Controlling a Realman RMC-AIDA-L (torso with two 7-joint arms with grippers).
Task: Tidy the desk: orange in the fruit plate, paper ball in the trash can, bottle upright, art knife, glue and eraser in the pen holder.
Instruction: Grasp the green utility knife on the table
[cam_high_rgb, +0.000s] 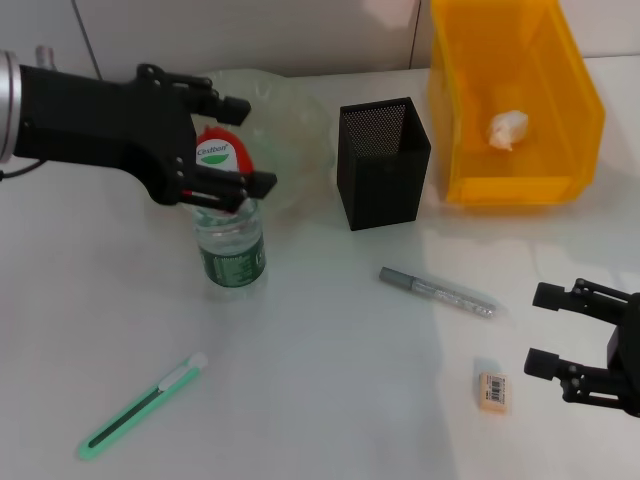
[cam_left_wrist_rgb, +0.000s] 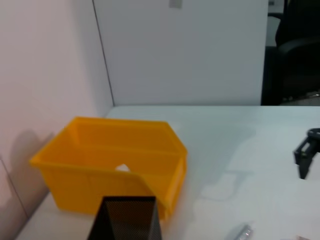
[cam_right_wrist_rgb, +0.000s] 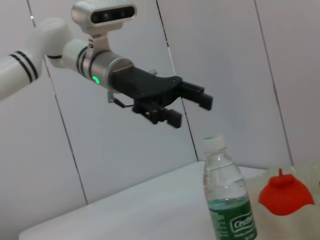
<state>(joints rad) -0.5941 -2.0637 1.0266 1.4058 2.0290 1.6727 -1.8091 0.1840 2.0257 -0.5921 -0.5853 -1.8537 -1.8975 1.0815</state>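
Left gripper (cam_high_rgb: 243, 143) fingers apart above upright bottle (cam_high_rgb: 230, 250), pen holder (cam_high_rgb: 384, 163) beside, right gripper (cam_high_rgb: 549, 330) spread near eraser (cam_high_rgb: 493, 390)

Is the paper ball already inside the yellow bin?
Yes, in the head view the white paper ball lies inside the yellow bin, beside the black pen holder.
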